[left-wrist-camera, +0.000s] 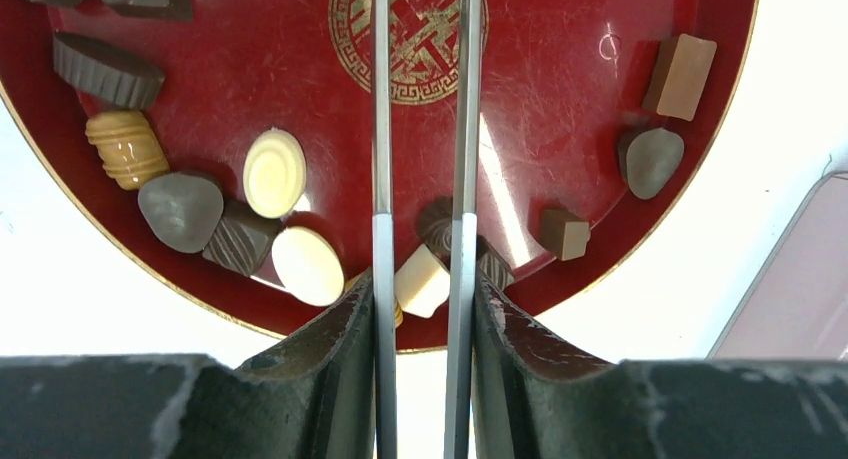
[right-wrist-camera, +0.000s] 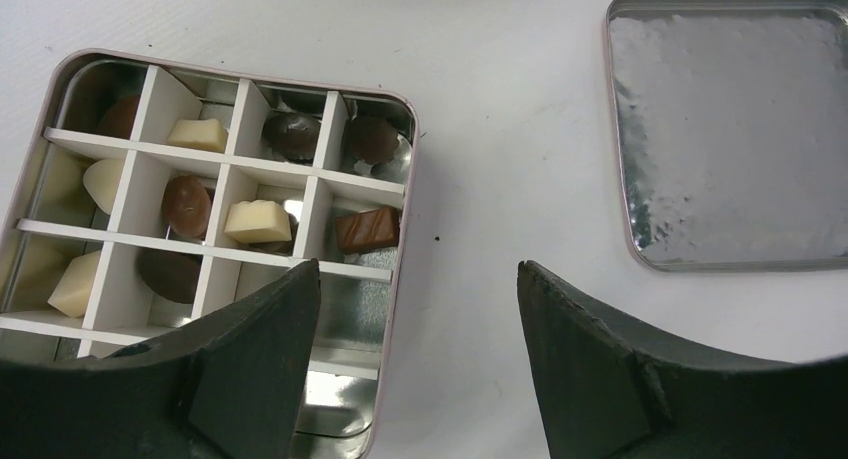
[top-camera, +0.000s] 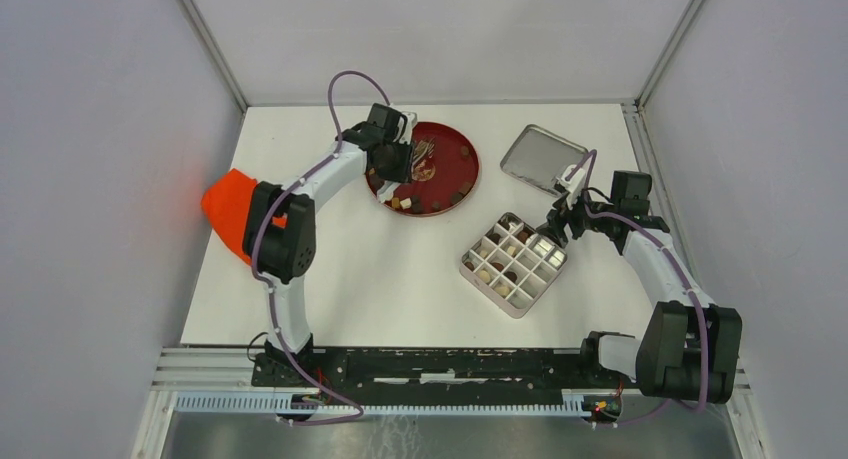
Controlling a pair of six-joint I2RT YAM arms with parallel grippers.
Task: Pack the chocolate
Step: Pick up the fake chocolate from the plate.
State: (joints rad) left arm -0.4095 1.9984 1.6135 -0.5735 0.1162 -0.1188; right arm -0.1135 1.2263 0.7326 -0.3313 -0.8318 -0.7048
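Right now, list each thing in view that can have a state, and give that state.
Box, open, partly filled.
Lid, off, lying beside the box.
Plate, holding loose chocolates.
Tweezers, gripped, arms apart.
Left gripper, shut on tweezers.
Right gripper, open, empty.

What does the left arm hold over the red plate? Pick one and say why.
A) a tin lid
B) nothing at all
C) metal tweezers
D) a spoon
C: the left fingers pinch the metal tweezers, whose two thin blades reach out over the red plate.
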